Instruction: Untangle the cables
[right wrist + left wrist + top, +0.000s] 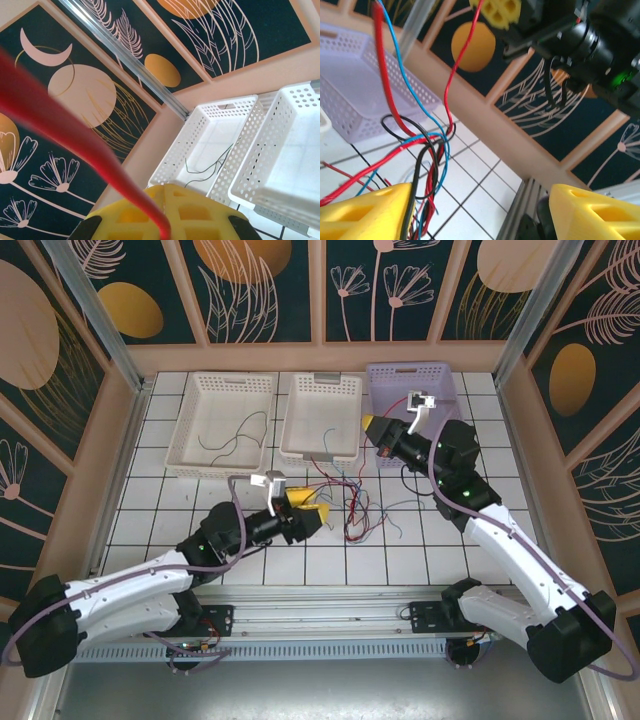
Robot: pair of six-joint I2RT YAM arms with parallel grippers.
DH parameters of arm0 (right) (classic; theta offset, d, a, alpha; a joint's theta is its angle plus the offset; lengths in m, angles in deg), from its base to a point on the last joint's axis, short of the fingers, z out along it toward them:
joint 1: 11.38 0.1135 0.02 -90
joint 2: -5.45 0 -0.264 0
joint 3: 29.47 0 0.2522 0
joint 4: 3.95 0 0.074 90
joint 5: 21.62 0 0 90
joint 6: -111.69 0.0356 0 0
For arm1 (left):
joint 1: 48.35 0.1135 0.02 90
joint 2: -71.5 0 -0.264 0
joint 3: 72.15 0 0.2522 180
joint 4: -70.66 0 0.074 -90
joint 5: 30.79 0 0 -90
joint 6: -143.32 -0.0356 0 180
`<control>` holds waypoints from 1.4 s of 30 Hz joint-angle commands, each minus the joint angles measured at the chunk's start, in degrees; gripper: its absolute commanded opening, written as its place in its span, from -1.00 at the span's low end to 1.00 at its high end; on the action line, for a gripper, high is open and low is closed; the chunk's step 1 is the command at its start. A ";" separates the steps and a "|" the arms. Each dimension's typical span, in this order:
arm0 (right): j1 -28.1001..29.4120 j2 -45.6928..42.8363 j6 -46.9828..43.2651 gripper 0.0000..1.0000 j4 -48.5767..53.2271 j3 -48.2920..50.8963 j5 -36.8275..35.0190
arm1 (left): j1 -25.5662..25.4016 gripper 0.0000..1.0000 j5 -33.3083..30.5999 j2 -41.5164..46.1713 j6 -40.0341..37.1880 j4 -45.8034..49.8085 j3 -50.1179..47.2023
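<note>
The cables (355, 508) lie as a red, blue and black tangle on the white tiles in the middle of the table. My left gripper (312, 510) sits just left of the tangle with its yellow fingers spread open. In the left wrist view the red, blue and black cables (427, 150) hang beside the left finger (367, 212), and a black strand runs along that finger's inner edge. The left gripper (480, 205) holds nothing. My right gripper (370, 426) is raised behind the tangle, shut on a red cable (75, 132) that leaves the closed yellow fingers (200, 215).
Three baskets stand along the back: a white one (190, 435) holding a thin dark wire (235, 435), a second white one (300, 452), and a lilac one (440, 375). Wooden walls close in the table. The arm bases and a rail run along the near edge.
</note>
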 commanded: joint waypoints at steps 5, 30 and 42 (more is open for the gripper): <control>0.12 1.24 -0.10 -1.00 -0.66 -1.49 0.34 | -3.29 0.43 -0.77 -4.20 0.66 3.46 4.64; 0.95 0.99 0.05 -1.00 0.22 -2.62 0.54 | -3.31 -0.34 -18.31 -14.65 -2.64 20.12 15.21; 0.22 -1.81 -0.85 -1.00 2.77 0.54 -6.16 | -3.25 -1.00 -18.59 -7.01 -2.17 19.48 10.83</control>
